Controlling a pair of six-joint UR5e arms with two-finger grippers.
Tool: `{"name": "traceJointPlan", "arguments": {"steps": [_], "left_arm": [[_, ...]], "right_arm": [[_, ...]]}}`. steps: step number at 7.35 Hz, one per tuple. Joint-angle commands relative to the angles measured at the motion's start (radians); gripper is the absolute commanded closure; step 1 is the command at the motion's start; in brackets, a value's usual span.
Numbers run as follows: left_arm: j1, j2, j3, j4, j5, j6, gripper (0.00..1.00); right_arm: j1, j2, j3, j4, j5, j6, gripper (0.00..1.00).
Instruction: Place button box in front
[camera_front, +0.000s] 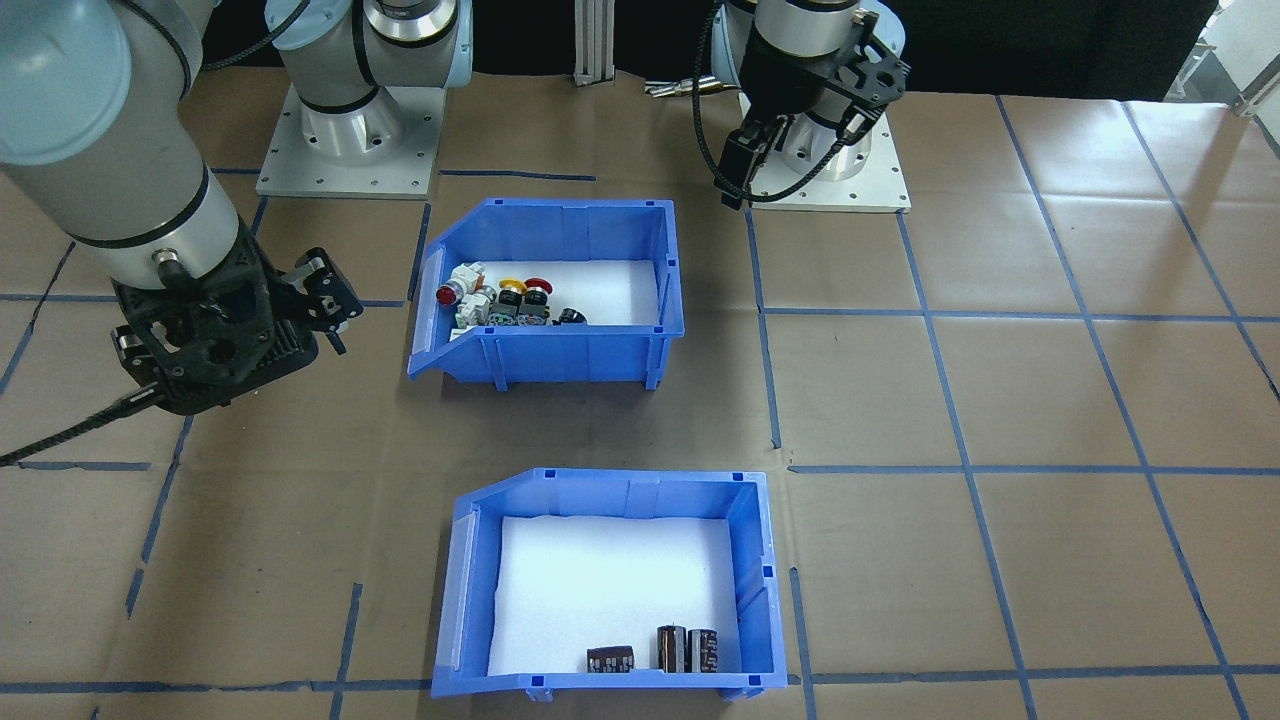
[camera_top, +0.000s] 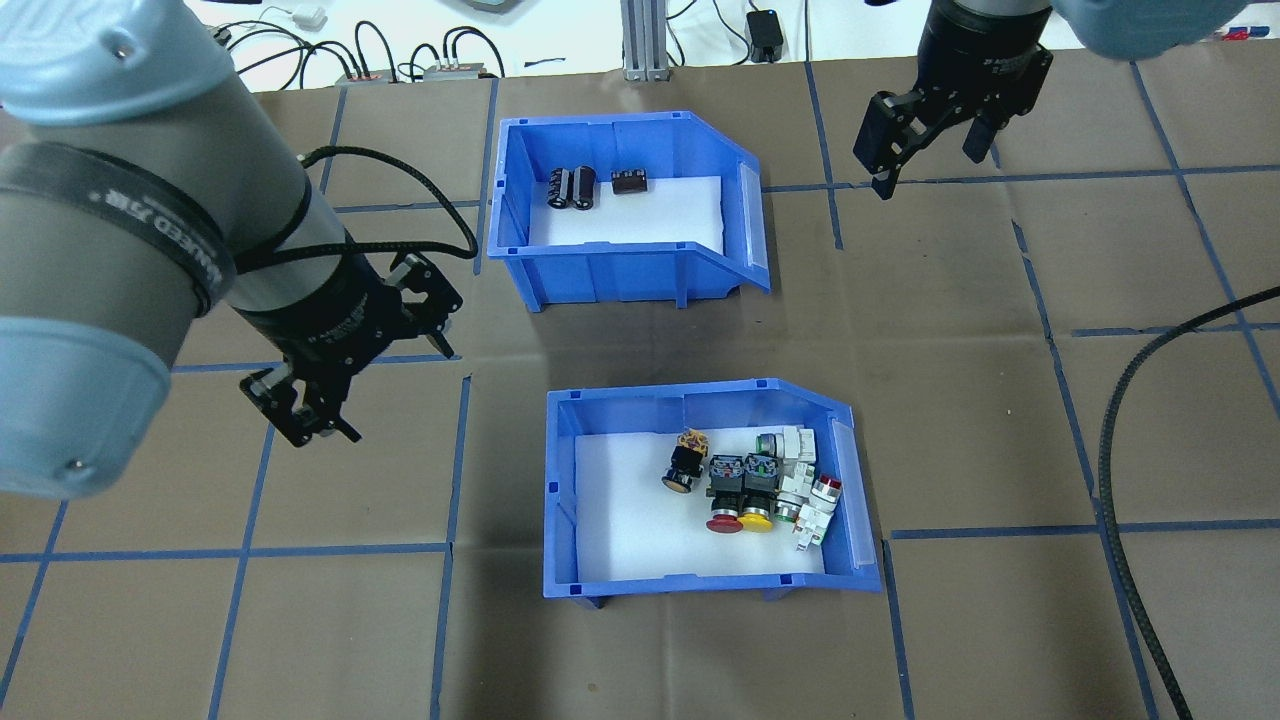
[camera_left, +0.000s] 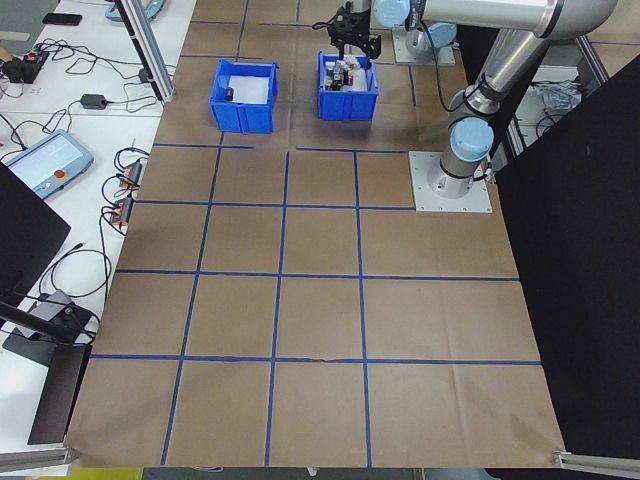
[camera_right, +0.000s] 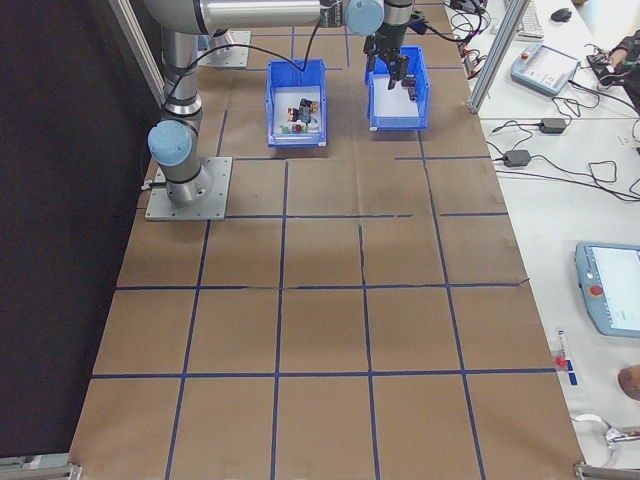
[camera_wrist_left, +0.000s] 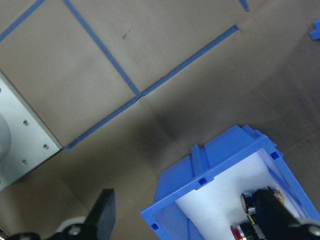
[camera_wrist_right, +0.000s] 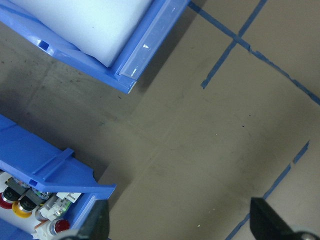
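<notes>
Both my sets of fingers, left (camera_top: 352, 385) and right (camera_top: 925, 140), hang spread and empty; gripping the button box (camera_top: 705, 495) by one wall could tip it, spilling switches; the other bin (camera_top: 625, 205) blocks the far spot.

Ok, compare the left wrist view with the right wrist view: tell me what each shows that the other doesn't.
Only the left wrist view shows a grey mounting plate at its left edge and just a corner of the second bin. Only the right wrist view shows much of the second blue bin with its clear label strip, across a gap of bare table from the first. Both show the button box with red-headed switches inside, blue tape lines, and open, empty fingers at the bottom.
</notes>
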Motion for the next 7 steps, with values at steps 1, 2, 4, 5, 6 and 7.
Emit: {"name": "traceJointPlan", "arguments": {"steps": [1, 2, 4, 5, 6, 7], "left_arm": [[-0.131, -0.001, -0.075, 0.054, -0.047, -0.332, 0.01], [-0.168, -0.006, -0.133, 0.171, -0.067, -0.409, 0.01], [-0.196, -0.004, -0.236, 0.278, -0.073, -0.473, 0.0], [-0.203, -0.019, -0.253, 0.35, -0.149, -0.543, 0.0], [-0.209, -0.032, -0.268, 0.379, -0.168, -0.553, 0.0], [-0.211, -0.042, -0.27, 0.386, -0.168, -0.556, 0.0]], "right_arm": [[0.085, 0.1, -0.124, -0.026, -0.008, -0.155, 0.0], [0.126, 0.152, -0.184, -0.027, -0.004, -0.197, 0.0], [0.223, 0.23, -0.26, -0.027, -0.01, -0.304, 0.0], [0.27, 0.262, -0.265, -0.028, -0.01, -0.309, 0.0], [0.319, 0.288, -0.263, -0.046, -0.01, -0.349, 0.0], [0.349, 0.31, -0.26, -0.056, -0.01, -0.395, 0.0]]}}
